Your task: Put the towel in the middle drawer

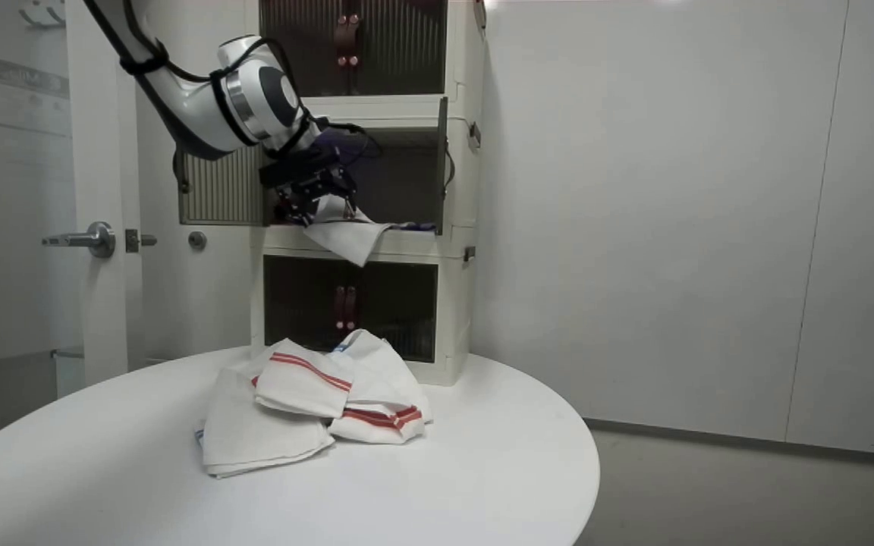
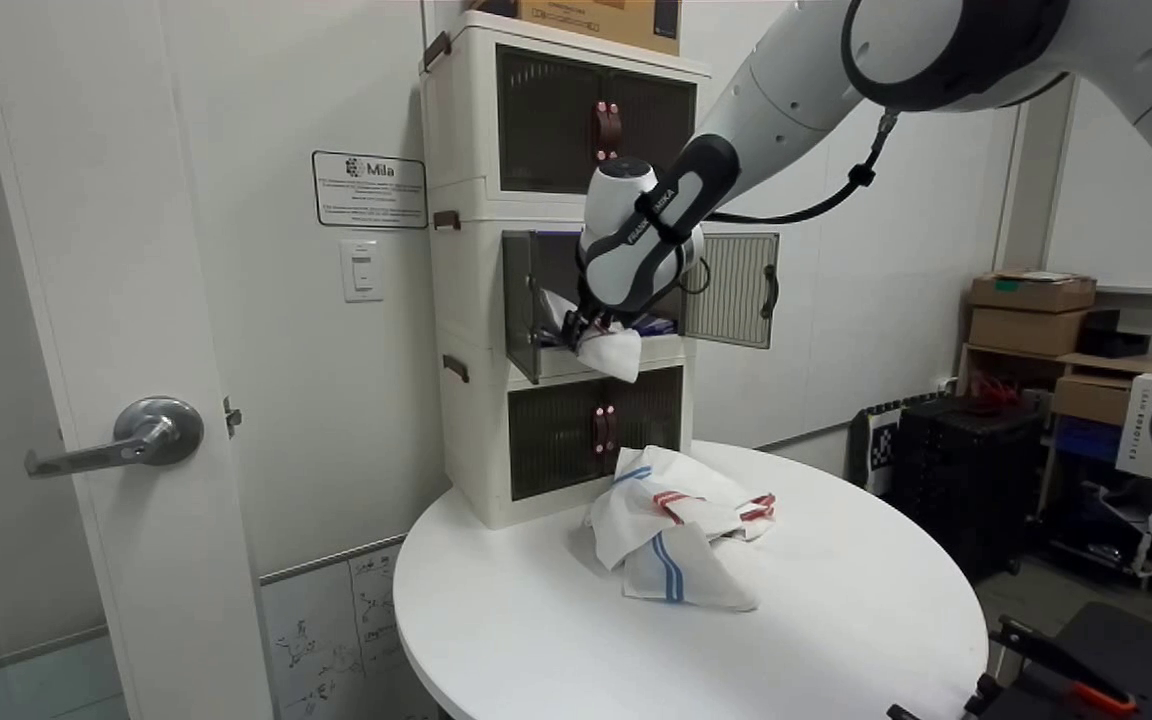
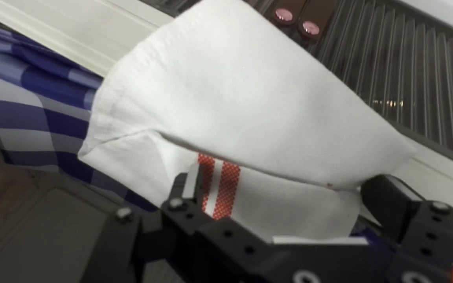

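A white towel with red stripes lies over the front edge of the middle compartment of a white cabinet. Part of it is inside and one corner hangs down outside; it also shows in an exterior view and in the wrist view. My gripper is at the compartment opening, fingers wide apart, with towel cloth showing between and beyond them. The gripper also shows small in both exterior views. A blue and white checked cloth lies inside the compartment, partly under the towel.
The middle compartment's two doors stand open on either side of the arm. The doors below and above are shut. A pile of white towels with red and blue stripes lies on the round white table.
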Motion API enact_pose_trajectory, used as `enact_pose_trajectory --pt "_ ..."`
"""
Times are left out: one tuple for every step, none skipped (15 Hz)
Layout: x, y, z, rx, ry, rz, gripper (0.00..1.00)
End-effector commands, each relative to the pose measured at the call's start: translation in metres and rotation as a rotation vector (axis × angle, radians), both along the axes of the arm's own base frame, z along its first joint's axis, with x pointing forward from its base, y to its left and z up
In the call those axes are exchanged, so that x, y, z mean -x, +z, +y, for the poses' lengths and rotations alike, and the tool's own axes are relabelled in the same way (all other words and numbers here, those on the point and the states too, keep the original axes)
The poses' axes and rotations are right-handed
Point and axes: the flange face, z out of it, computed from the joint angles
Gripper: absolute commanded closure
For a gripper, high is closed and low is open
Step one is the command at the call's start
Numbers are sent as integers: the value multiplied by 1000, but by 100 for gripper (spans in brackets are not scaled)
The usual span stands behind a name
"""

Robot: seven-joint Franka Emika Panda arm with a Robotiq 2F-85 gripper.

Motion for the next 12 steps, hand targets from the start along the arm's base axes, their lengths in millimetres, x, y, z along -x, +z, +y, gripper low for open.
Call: enact_pose_trajectory --pt "19 5 -4 77 92 61 0" --pt "21 6 -5 86 107 64 0" --pt "22 6 -6 95 114 65 0" --pt "23 6 -7 105 119 65 0" --pt "23 7 -8 111 122 63 0" --pt "23 7 -8 109 118 55 0" --pt "22 6 -9 99 107 52 17" --pt "20 6 -9 94 102 50 28" --pt "19 4 -9 85 99 45 33" --pt "18 3 -8 78 98 44 43" --pt "16 1 -5 76 103 41 50" --pt "15 -1 -3 73 108 43 57"
